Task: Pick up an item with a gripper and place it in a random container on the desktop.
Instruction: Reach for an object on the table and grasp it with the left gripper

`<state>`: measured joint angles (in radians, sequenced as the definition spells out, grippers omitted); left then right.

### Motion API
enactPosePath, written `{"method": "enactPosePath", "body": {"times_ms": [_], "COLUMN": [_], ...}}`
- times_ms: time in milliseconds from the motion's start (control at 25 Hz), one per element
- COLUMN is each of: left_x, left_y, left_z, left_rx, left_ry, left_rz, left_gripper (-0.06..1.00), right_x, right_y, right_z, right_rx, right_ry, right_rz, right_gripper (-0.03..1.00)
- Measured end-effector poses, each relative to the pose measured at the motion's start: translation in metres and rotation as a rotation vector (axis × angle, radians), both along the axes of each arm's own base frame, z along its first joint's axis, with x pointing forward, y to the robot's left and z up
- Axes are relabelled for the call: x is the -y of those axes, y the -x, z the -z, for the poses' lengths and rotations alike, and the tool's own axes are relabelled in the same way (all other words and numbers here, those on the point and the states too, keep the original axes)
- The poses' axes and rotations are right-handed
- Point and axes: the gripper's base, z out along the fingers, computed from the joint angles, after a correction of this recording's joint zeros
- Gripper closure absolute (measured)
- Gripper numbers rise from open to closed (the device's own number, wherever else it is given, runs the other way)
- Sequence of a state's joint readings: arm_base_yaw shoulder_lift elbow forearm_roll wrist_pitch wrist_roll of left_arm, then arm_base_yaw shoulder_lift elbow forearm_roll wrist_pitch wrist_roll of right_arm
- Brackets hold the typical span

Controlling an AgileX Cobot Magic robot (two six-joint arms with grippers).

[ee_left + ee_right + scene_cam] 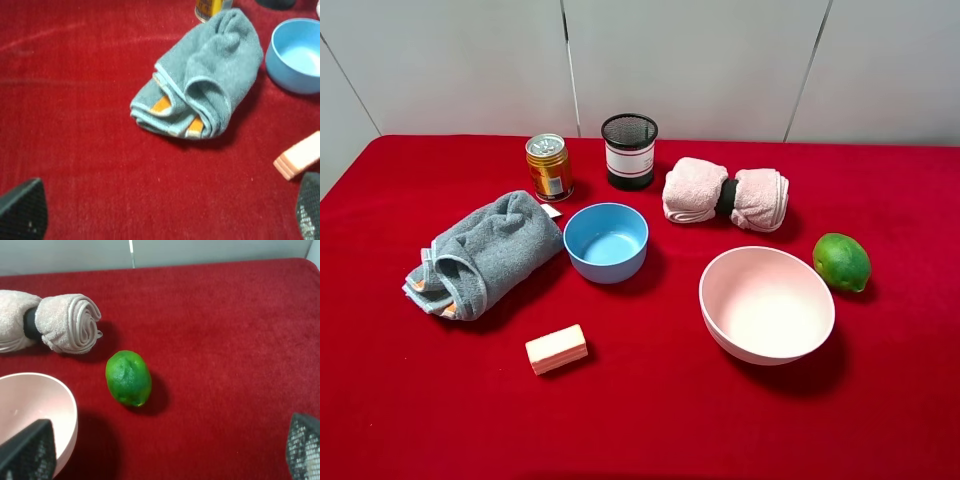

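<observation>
Peach-pink block [557,349] lies flat on the red table [880,420], apart from the blue bowl [606,268] and on its near side, slightly left. The left gripper [165,212] hangs above the cloth with its fingers [22,210] spread wide and nothing between them; the block lies well below the fingertips, untouched. The right gripper [165,450] is also spread wide and empty, held over the cloth near a green fruit [841,262] far right of the bowl. A grey towel [480,255] lies just left of the bowl, a gold can [549,167] and a black mesh cup [629,150] behind it, a rolled pink towel [700,190] behind-right, and a larger pink bowl [760,345] to its right.
</observation>
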<state>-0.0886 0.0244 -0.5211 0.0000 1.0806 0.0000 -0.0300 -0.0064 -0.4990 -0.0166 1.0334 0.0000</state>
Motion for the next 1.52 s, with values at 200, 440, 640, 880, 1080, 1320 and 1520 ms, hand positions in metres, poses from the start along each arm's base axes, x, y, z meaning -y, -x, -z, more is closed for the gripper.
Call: {"method": "enactPosePath", "body": {"times_ms": [200,440,640,880,1080,1320,1520], "left_x": [0.002,0.009,0.016,0.031,0.051,0.079,0.104], "left_y": [-0.020,-0.058,-0.095,-0.129,-0.151,-0.175,-0.192], "left_z": [-0.017,-0.031,-0.033,-0.029,-0.018,-0.003,0.011], "left_rx": [-0.132,-0.321,-0.497,-0.625,-0.710,-0.764,-0.804], "left_ry": [-0.012,-0.061,-0.073,-0.116,-0.173,-0.225,-0.279], "left_rz": [0.001,0.091,0.163,0.283,0.389,0.491,0.579], "left_gripper": [-0.05,-0.05,-0.05,-0.05,-0.05,-0.05,-0.05], "right_x": [0.000,0.000,0.000,0.000,0.000,0.000,0.000], "right_y": [0.000,0.000,0.000,0.000,0.000,0.000,0.000], "right_z": [0.000,0.000,0.000,0.000,0.000,0.000,0.000], "right_rx": [0.000,0.000,0.000,0.001,0.001,0.001,0.001], "right_ry": [0.000,0.000,0.000,0.000,0.000,0.000,0.000], "right_rz": [0.000,0.000,0.000,0.000,0.000,0.000,0.000], "right_gripper": [0.28,0.28,0.28,0.28,0.28,0.28,0.28]}}
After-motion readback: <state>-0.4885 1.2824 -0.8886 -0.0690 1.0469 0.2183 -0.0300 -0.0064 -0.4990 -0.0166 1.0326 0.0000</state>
